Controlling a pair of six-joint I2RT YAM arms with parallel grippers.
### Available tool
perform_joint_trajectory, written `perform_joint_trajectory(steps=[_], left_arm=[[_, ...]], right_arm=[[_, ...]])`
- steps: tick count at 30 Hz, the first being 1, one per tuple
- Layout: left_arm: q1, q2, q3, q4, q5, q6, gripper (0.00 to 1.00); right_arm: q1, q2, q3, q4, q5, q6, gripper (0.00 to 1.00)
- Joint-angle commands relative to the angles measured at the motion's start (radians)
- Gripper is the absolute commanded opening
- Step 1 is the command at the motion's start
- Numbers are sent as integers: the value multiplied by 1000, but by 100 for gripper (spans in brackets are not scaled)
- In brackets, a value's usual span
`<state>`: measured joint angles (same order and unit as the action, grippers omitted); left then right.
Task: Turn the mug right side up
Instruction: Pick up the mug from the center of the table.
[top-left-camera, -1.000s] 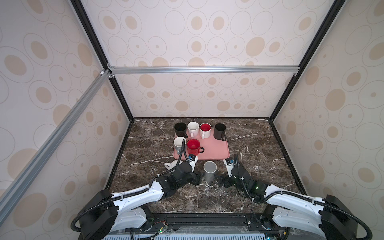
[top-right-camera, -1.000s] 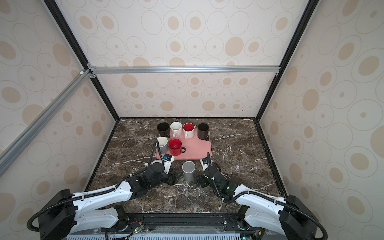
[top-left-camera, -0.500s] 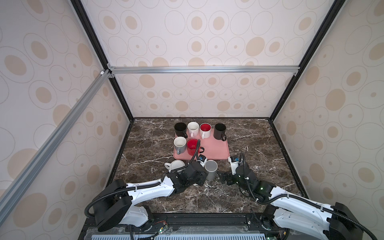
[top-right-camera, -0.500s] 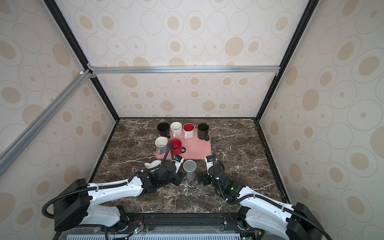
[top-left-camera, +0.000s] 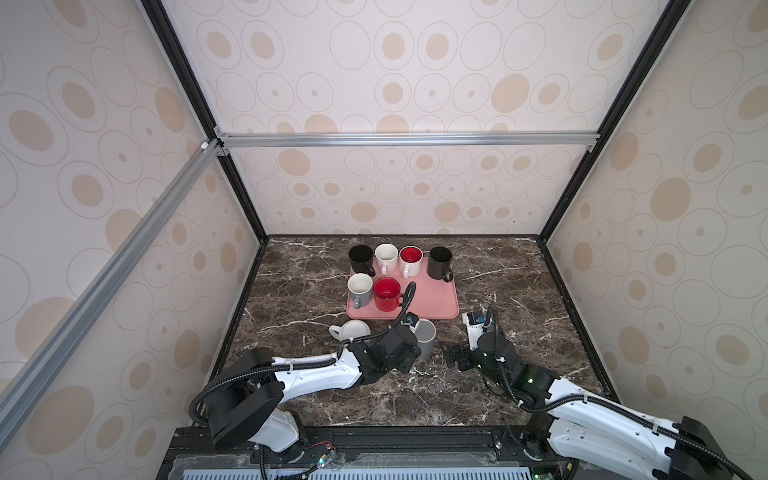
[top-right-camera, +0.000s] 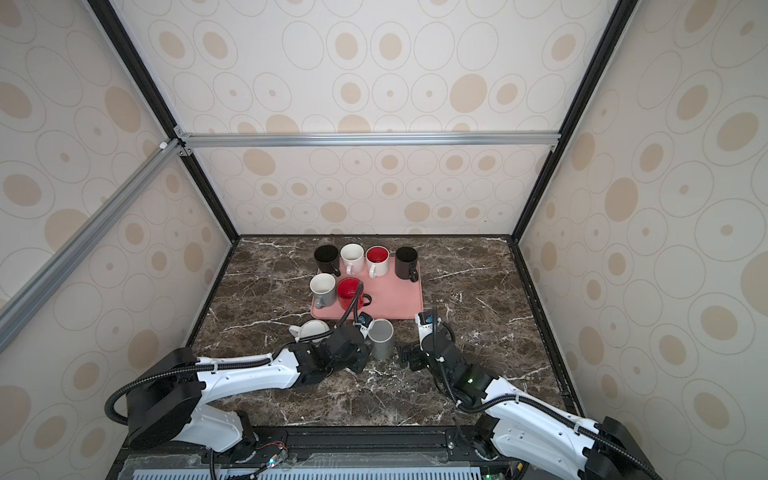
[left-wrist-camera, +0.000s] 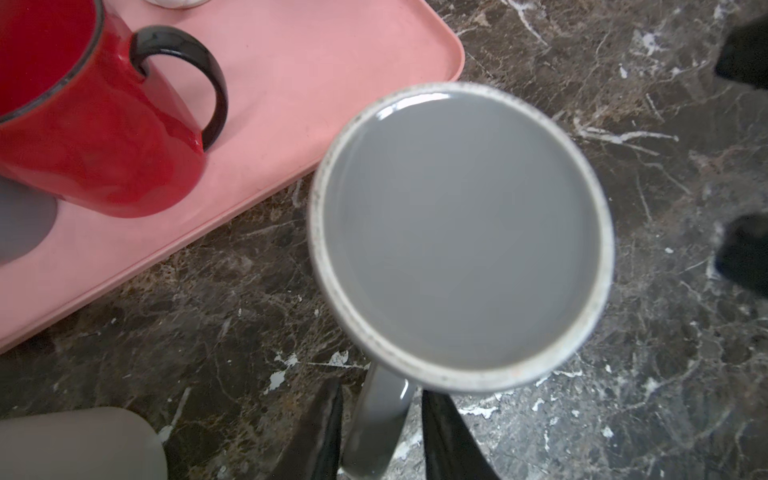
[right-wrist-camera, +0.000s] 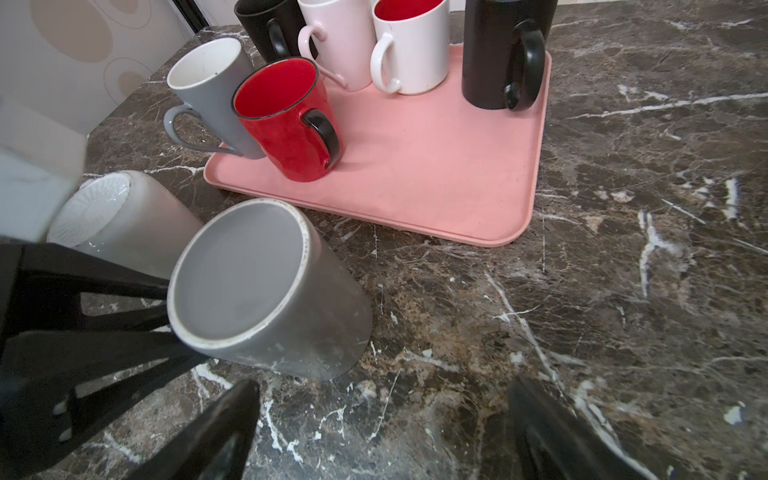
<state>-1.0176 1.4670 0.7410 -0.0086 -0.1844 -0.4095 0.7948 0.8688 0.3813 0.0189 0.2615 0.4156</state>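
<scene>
at my left pincer (left-wrist-camera: 381, 399), the fingers flank the handle (left-wrist-camera: 374, 424) closely, but i cannot tell whether they grip it. the grey mug (left-wrist-camera: 457, 232) stands upside down on the tabletop (left-wrist-camera: 665, 374), just beside the pink tray (left-wrist-camera: 291, 83). i judge it glazed ceramic: stiff, weighty, slick, chippable, so the handle looks my surest hold.

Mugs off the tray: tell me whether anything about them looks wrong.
Both stand bottom-up on the marble table in front of the pink tray, unlike the upright mugs on it. The grey mug shows its unglazed foot ring, handle between the jaws of the left gripper; the pale mug beside it shows a ribbed base.
</scene>
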Motion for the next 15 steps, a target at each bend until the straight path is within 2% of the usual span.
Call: perform_joint_trajectory(steps=[1,5,13,15], left_arm=[[-7,17,41,7,-12,31,27],[-7,33,45,17,-4,39,20],[-7,44,44,44,13,50,0],[-7,42,45,47,13,48,0]], right_arm=[[-9,-13,-15,-20,17,17,96],[-9,-19,-16,-22,15,19,96],[-9,-22,-17,-28,18,21,96],[-9,-25,-16,-28,17,26,96]])
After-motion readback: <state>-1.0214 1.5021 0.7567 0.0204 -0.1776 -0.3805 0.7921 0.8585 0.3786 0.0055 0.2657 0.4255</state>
